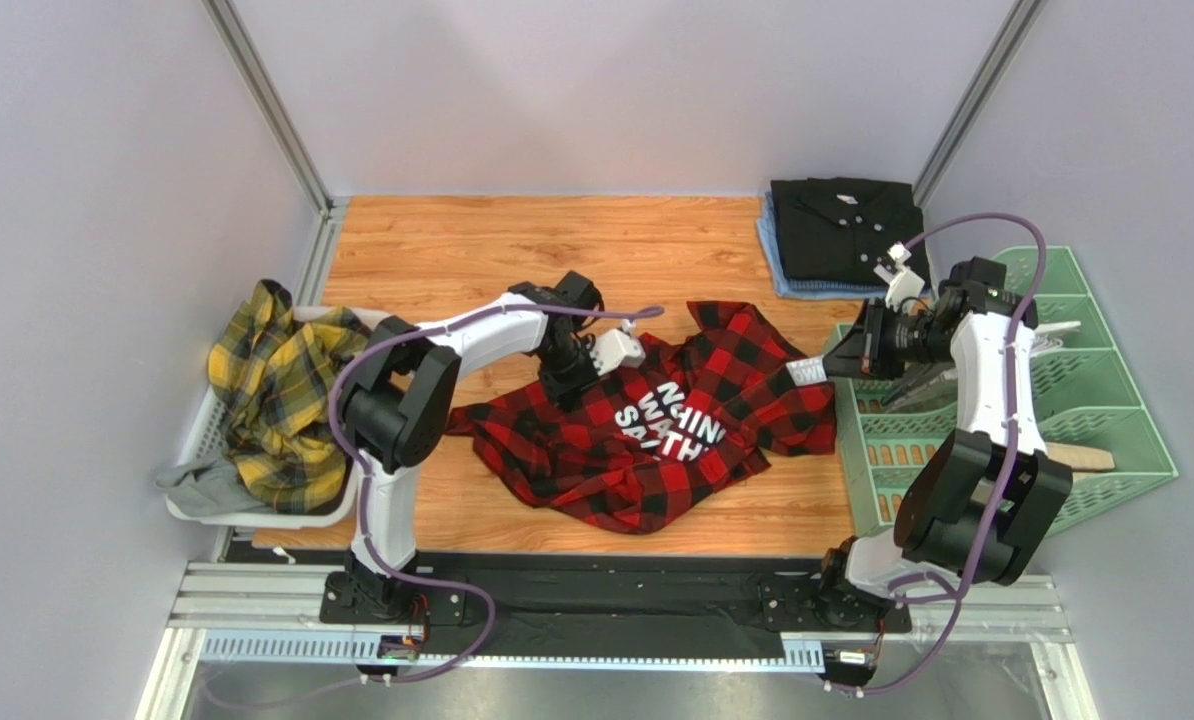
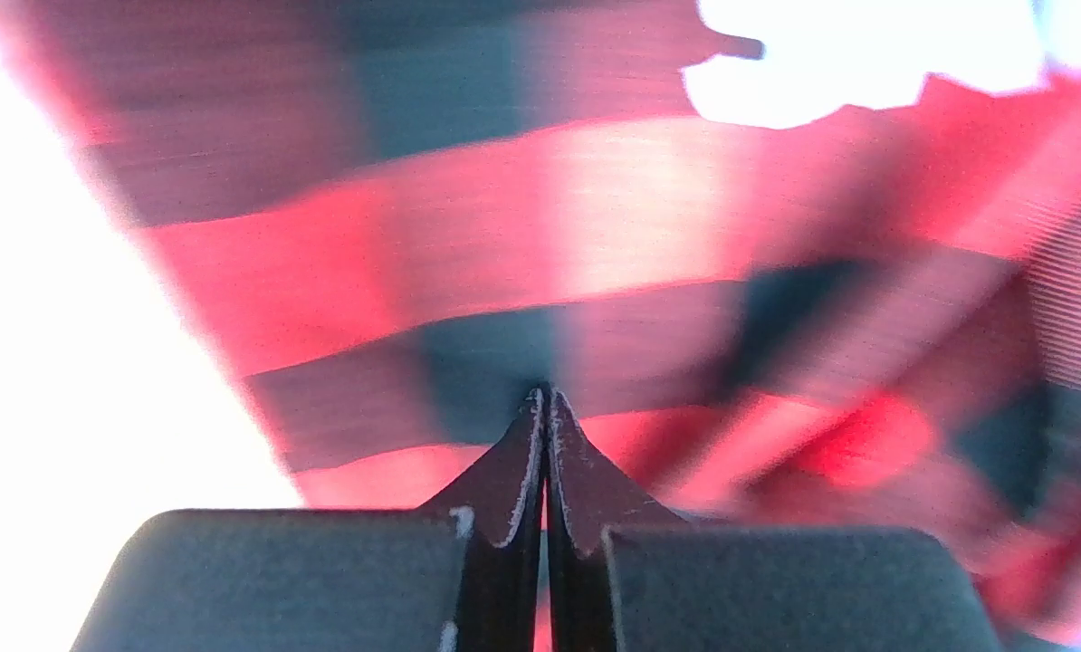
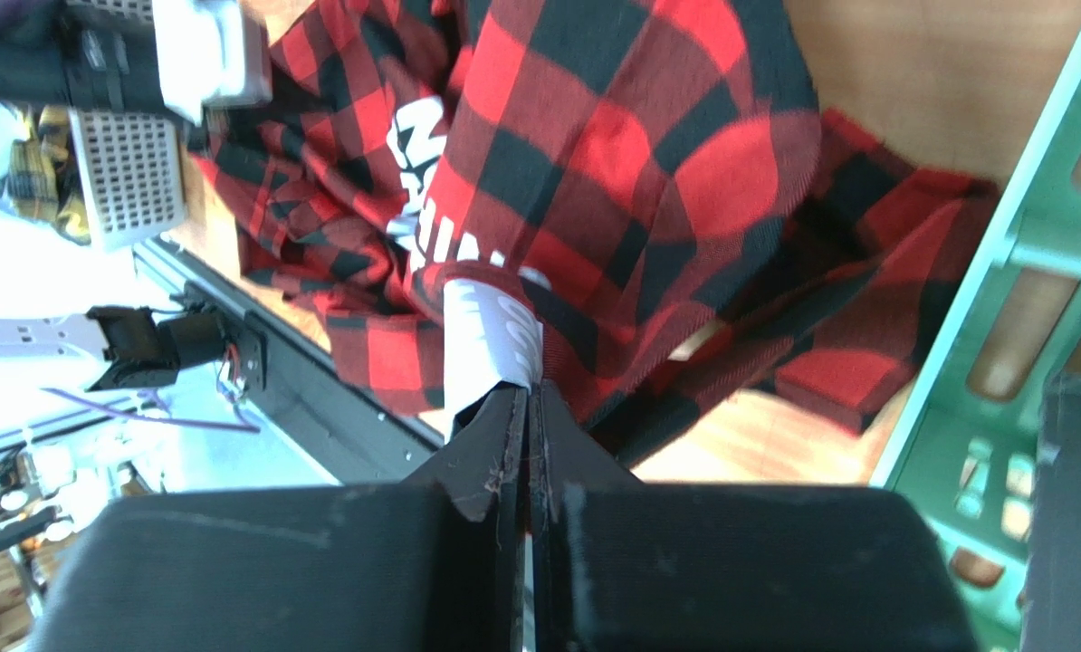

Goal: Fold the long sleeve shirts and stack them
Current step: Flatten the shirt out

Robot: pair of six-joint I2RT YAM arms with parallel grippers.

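Top view: the red-and-black check shirt lies crumpled and spread on the wooden table, between the two arms, its white block letters facing up; the left gripper sits on the shirt's far edge, just beside the letters, fingers pressed together with the red cloth only behind them in the left wrist view, so not clamped on the shirt; the right gripper is at the shirt's right edge, jaws closed on a white patch of that shirt, as the right wrist view shows; the plain black shirt rests folded on a blue cloth at the far right of the table; the yellow-and-dark plaid shirt lies bunched in a white basket at the left edge; a green rack stands at the right, just beside the right arm
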